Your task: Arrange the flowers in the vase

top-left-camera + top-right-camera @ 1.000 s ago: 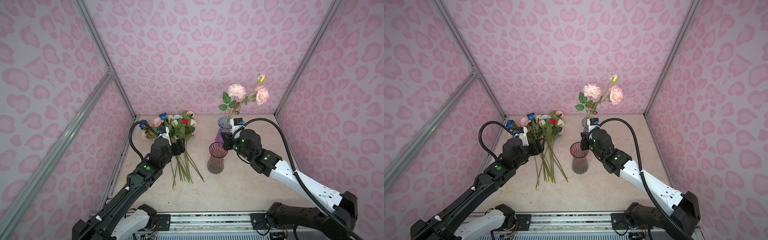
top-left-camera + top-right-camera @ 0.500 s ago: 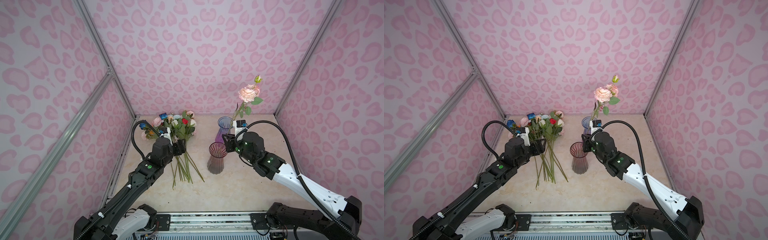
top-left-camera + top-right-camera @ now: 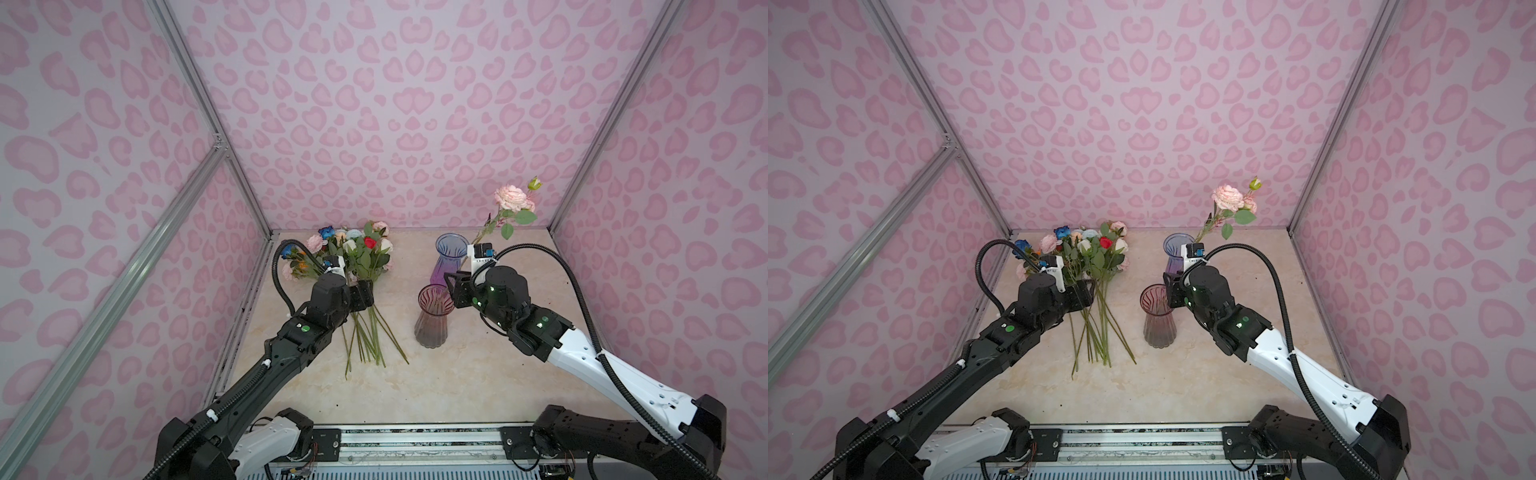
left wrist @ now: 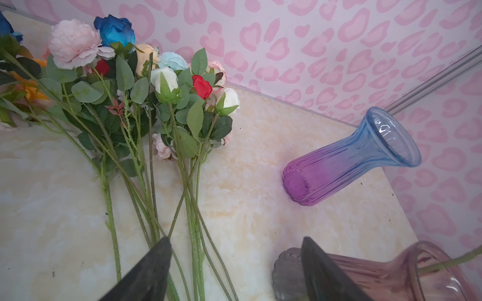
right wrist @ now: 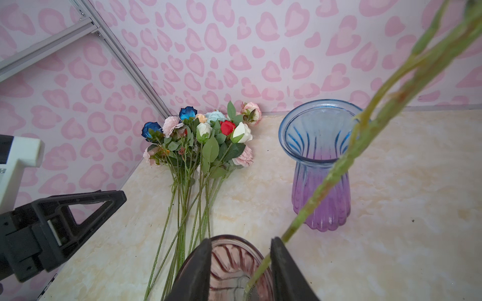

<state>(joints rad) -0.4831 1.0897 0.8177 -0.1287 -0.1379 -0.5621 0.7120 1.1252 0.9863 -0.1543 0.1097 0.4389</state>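
Note:
A pile of flowers [image 3: 357, 257] [image 3: 1096, 257] lies at the back left, heads toward the wall. A pink rose [image 3: 511, 197] [image 3: 1227, 197] stands with its stem [image 5: 326, 182] in the dark pink vase [image 3: 432, 324] [image 5: 229, 263], leaning right. My right gripper [image 3: 453, 289] [image 5: 241, 239] hovers over that vase's mouth, open, with the stem beside one finger. Over the pile's bare stems [image 4: 194, 221] my left gripper [image 3: 365, 295] [image 4: 236, 238] stands open and holds nothing.
A blue-and-purple vase [image 3: 449, 257] [image 5: 320, 166] stands upright behind the pink one, close to my right wrist. Pink patterned walls close in the back and both sides. The marble tabletop [image 3: 478, 374] runs forward to a metal rail.
My right gripper has opened and let go of the rose stem. The rose has swung and now leans right in the pink vase. The left arm has hardly moved.

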